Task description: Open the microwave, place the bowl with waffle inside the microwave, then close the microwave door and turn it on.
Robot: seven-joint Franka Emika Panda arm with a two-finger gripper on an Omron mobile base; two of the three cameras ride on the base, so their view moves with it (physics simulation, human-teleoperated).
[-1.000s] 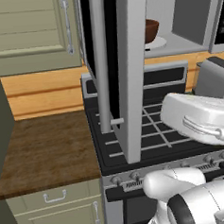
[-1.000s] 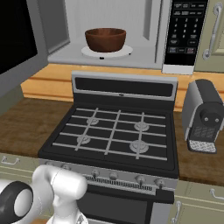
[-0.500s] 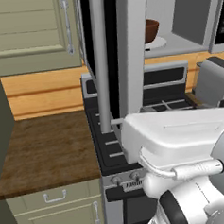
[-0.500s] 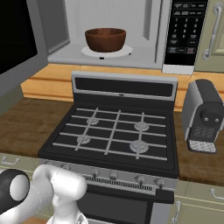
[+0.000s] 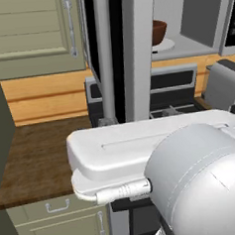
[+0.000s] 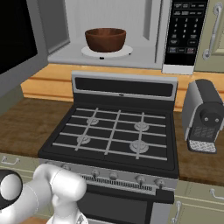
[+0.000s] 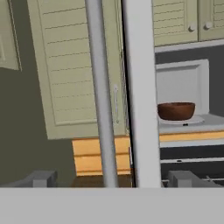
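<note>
The bowl (image 6: 105, 39) sits centred on the white turntable (image 6: 106, 51) inside the microwave (image 6: 109, 30), so the placing step looks done and the cavity is open only because the door (image 5: 135, 53) has not been swung back. That door stands wide out over the stove (image 6: 113, 135), seen edge-on from the left base view, with its bar handle (image 7: 101, 92) running upright just in front of the hand camera. The gripper (image 7: 113, 178) has its two fingertips (image 7: 41, 178) spread wide, one to each side of the handle and door edge, holding nothing; this placing suggests it is lined up to push or pull the door shut. The control panel (image 6: 183, 33) to the right of the cavity is still untouched, and a coffee machine (image 6: 204, 116) stands on the counter (image 6: 26, 127) beside the stove.
</note>
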